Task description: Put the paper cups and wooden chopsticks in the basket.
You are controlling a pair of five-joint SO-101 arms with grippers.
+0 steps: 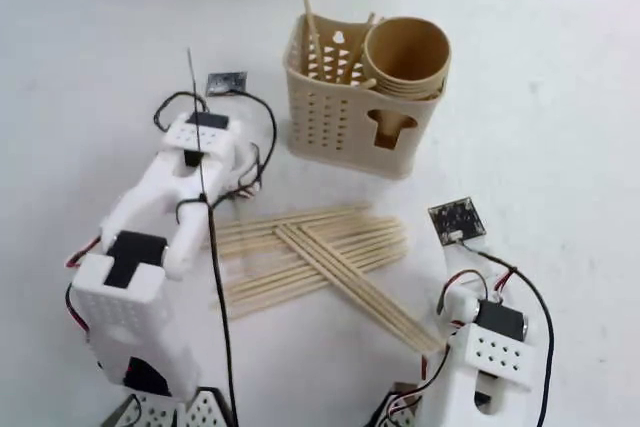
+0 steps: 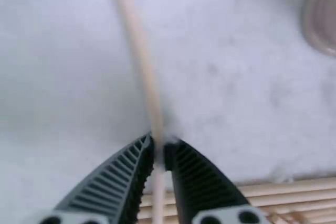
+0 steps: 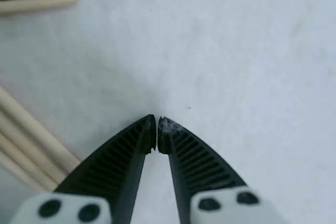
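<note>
One wooden chopstick (image 2: 142, 61) is in your left pincer (image 2: 159, 148). It is thin, light and stiff. It looks smooth, so it may slip or swing if the hold is loose. A long part sticks out ahead of the jaws over the white table (image 2: 63, 51), and a bit runs back behind them. A hold near the middle would likely keep it steadier. The two jaws are squeezed almost together, with just that one stick between them. I cannot tell if the stick is off the table yet.

The rest of the chopsticks (image 1: 310, 252) lie in a loose pile on the table, between the two arms and in front of the basket (image 1: 350, 132). Some lie across others, so lifting one may push the ones next to it. A few standing sticks (image 1: 312, 32) are already in the basket. The paper cups (image 1: 407, 52) are stacked inside it too, at one side.

Your right pincer (image 3: 157, 127) is closed, its tips almost touching, and it holds nothing. It hangs over bare table, with some sticks from the pile just beside it.
</note>
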